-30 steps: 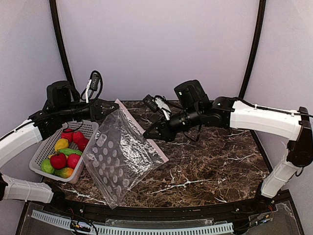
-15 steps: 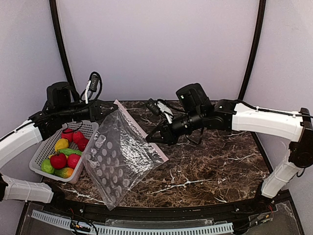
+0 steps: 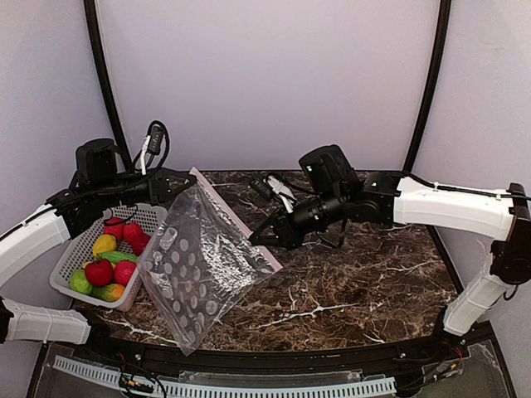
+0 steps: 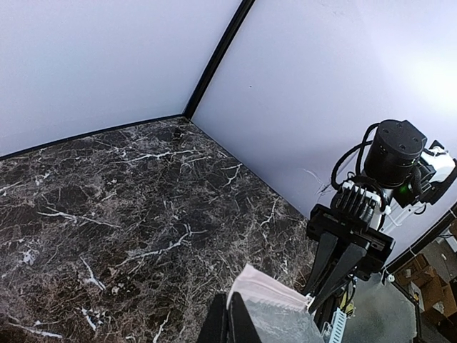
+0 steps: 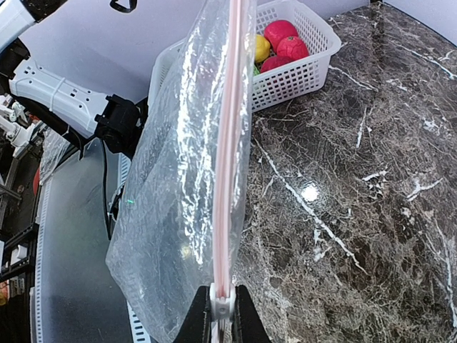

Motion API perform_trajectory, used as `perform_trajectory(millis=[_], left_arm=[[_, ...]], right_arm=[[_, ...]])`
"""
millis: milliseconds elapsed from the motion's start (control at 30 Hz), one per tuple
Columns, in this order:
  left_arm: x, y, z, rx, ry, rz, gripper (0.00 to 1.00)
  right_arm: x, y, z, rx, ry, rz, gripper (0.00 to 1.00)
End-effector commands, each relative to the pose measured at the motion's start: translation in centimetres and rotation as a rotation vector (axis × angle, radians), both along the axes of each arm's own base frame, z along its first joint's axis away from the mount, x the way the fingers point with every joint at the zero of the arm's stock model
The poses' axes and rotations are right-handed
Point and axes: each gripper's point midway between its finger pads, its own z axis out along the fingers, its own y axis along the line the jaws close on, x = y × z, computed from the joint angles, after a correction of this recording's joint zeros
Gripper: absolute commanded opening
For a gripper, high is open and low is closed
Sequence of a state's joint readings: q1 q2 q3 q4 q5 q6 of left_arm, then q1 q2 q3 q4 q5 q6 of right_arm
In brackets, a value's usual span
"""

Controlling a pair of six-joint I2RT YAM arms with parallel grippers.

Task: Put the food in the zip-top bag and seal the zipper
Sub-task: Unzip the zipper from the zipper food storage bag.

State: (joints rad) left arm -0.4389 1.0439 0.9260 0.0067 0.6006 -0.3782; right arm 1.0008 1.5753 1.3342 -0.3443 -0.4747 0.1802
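Top external view has the clear dotted bag (image 3: 203, 269) held up on a slant between both arms, above the marble table (image 3: 357, 282). The left gripper (image 3: 186, 181) is pinched on its far pink corner; the right gripper (image 3: 255, 237) is clamped on the zipper (image 5: 230, 143) at the white slider (image 5: 222, 299). Toy fruits (image 3: 108, 261) sit in the white basket (image 3: 60, 279) at the left.

The zip-top bag (image 5: 178, 179) hides part of the basket (image 5: 294, 77) and some food (image 5: 282, 34) within.
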Motion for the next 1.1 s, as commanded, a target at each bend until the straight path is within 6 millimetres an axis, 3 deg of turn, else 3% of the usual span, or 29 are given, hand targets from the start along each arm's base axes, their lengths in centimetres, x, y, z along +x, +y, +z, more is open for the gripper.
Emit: perform_trajectory(millis=[0, 1067], left_arm=[[0.8, 1.5, 2.0, -0.031, -0.077, 0.076, 0.01], [1.4, 2.9, 1.8, -0.026, -0.075, 0.103, 0.01]], right_arm=[[-1.5, -1.5, -1.6, -0.066, 0.073, 0.017, 0.0], [-2.4, -3.5, -3.4, -0.134, 0.116, -0.015, 0.0]])
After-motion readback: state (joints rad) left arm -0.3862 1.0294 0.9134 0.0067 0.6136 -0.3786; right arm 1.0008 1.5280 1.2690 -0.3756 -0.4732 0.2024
